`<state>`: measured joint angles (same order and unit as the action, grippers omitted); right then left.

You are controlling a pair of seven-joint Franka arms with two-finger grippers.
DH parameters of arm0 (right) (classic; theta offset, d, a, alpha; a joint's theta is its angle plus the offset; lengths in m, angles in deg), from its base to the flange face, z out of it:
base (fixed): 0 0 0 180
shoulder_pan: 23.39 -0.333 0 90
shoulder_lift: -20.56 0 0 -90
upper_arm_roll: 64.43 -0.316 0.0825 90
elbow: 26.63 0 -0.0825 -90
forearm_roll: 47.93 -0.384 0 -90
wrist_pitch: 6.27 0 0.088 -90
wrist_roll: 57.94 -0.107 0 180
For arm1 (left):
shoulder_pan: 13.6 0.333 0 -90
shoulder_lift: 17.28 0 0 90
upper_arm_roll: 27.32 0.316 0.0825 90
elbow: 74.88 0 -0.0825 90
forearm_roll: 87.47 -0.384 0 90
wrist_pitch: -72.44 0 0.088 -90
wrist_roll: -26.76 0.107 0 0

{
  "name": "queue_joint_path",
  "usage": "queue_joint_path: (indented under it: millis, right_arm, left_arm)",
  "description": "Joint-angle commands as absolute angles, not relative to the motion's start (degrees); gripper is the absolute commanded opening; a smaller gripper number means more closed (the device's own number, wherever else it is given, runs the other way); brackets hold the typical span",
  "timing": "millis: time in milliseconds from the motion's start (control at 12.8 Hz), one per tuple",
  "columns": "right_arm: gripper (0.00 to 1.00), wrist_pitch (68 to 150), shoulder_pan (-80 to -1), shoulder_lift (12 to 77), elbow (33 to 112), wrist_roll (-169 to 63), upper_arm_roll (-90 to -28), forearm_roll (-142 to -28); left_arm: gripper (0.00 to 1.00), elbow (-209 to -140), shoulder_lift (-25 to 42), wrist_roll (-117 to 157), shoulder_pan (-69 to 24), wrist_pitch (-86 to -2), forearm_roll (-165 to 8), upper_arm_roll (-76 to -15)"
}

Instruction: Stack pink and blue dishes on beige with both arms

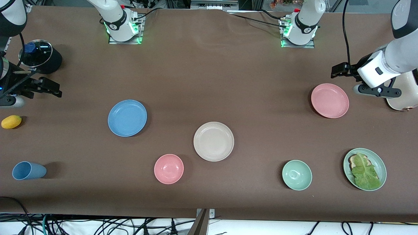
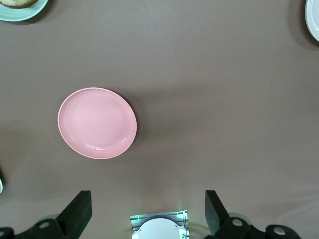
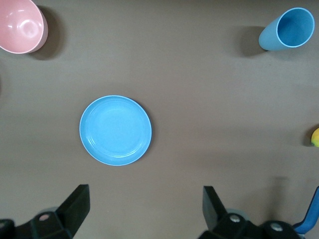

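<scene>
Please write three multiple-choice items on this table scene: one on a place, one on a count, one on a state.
1. Where is the beige plate?
A. on the blue plate
B. bare, between the blue plate and the pink plate
C. in the right gripper

2. How many bowls are there?
A. one
B. two
C. four

3. How do both grippers stand?
A. open, holding nothing
B. shut on plates
C. shut on cups

Key: 1 B, nothing lies on it. 2 B, a pink bowl and a green bowl. 3 A, left gripper and right gripper show spread fingers.
</scene>
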<state>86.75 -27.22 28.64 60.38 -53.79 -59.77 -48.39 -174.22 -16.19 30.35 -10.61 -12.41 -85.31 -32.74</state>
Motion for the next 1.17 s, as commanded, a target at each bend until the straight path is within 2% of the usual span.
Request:
queue_joint_path:
  millis: [0,1094]
  right_arm:
    - [1.00,87.33,-26.91,27.77,61.86,-54.43,-59.95,-48.64]
    - [1.00,87.51,-26.91,28.12,61.43,-54.43,-59.86,-48.46]
  left_arm:
    - [1.00,-172.96,-15.70,30.27,-10.35,-12.20,-85.98,-32.94]
    - [1.00,-172.79,-14.91,30.18,-10.44,-13.78,-86.33,-32.77]
